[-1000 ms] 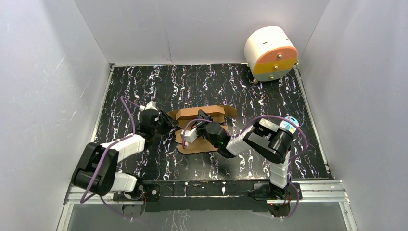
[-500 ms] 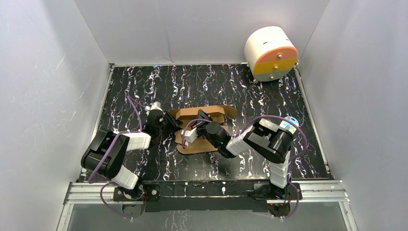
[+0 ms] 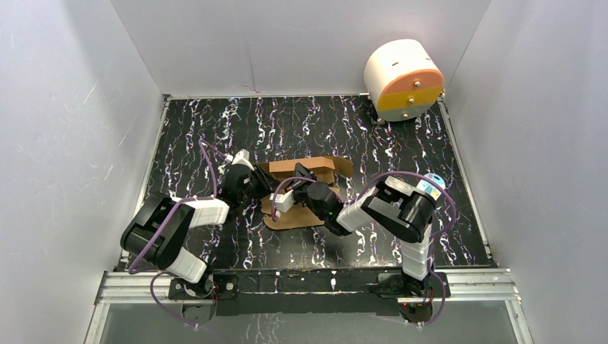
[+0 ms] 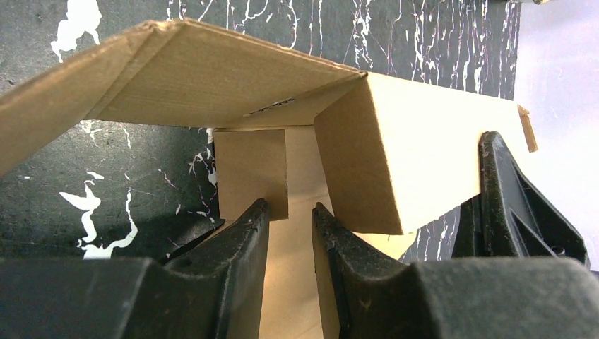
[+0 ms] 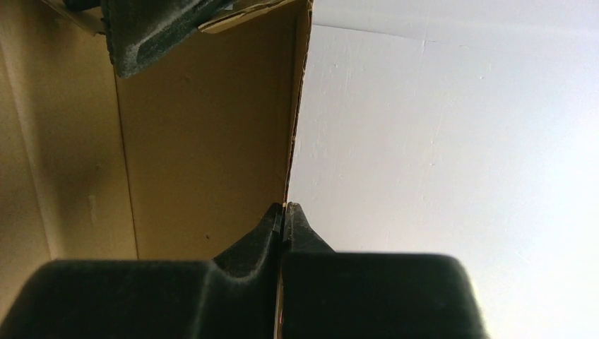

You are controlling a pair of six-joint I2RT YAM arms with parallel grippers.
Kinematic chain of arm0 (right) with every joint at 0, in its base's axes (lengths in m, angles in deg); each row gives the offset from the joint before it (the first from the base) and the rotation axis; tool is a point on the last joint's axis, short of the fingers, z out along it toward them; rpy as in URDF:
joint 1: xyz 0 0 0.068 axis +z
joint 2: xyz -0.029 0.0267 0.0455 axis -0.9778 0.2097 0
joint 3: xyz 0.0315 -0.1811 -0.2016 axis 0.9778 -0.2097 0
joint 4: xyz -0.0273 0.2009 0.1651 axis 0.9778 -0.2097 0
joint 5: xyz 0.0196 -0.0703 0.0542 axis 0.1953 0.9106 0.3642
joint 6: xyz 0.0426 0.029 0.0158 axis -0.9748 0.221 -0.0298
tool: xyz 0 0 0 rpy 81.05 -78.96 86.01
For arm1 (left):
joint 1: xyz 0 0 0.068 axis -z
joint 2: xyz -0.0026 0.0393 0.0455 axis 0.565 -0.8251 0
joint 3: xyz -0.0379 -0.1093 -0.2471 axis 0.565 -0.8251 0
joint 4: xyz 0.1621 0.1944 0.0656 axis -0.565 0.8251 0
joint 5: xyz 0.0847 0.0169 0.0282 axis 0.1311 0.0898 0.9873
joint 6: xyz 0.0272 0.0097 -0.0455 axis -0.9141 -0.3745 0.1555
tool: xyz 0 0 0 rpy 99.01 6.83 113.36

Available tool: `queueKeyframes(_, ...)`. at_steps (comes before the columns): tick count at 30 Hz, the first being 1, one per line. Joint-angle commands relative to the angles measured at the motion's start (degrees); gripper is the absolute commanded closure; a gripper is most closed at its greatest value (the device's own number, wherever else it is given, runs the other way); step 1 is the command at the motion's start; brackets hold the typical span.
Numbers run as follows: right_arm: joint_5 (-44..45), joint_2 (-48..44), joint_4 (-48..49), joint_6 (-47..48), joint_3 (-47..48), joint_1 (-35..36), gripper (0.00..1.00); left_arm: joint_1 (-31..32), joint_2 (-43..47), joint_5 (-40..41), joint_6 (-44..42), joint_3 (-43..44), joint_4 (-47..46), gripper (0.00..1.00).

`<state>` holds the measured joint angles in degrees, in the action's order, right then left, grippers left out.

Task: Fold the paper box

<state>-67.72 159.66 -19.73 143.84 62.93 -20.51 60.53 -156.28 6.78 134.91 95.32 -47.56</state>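
A wall of the paper box [image 3: 287, 170] was pinched upright by the right gripper [image 5: 284, 209]; the left gripper [image 4: 290, 212], parted and empty, was set at an inner flap [image 4: 251, 169], likely to be tucked next.

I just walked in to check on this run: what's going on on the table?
Both arms are working on the paper box, a brown cardboard piece partly folded in the middle of the table. The right gripper is shut on the thin edge of one wall. The left gripper reaches in low under a raised panel, jaws slightly apart, tips at a small inner flap without clearly gripping it. The box is not closed yet. A white cylinder sits at the far right corner.
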Motion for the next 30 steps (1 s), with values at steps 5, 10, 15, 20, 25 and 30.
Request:
queueKeyframes(5,-1.4,0.6,2.5,-0.3,0.5,0.3,1.00,0.8,5.7,3.6,-3.4,-0.2,1.4,0.72)
queueKeyframes(10,-1.2,0.9,3.0,0.4,0.5,0.3,1.00,0.7,10.9,7.8,-7.0,-0.4,7.3,0.70)
queueKeyframes(15,-1.1,0.9,3.4,0.9,0.4,0.3,1.00,0.6,15.8,10.7,-11.2,0.2,12.8,0.69)
queueKeyframes(20,-1.1,0.9,3.3,1.1,0.4,0.3,1.00,0.4,20.1,14.8,-15.3,1.7,18.8,0.70)
queueKeyframes(25,-1.2,0.8,2.9,1.0,0.3,0.3,1.00,-1.5,24.6,19.5,-17.5,1.2,21.4,0.70)
queueKeyframes(30,-1.3,0.7,2.8,0.9,0.6,0.3,1.00,-2.1,26.0,27.1,-19.6,0.9,23.2,0.70)
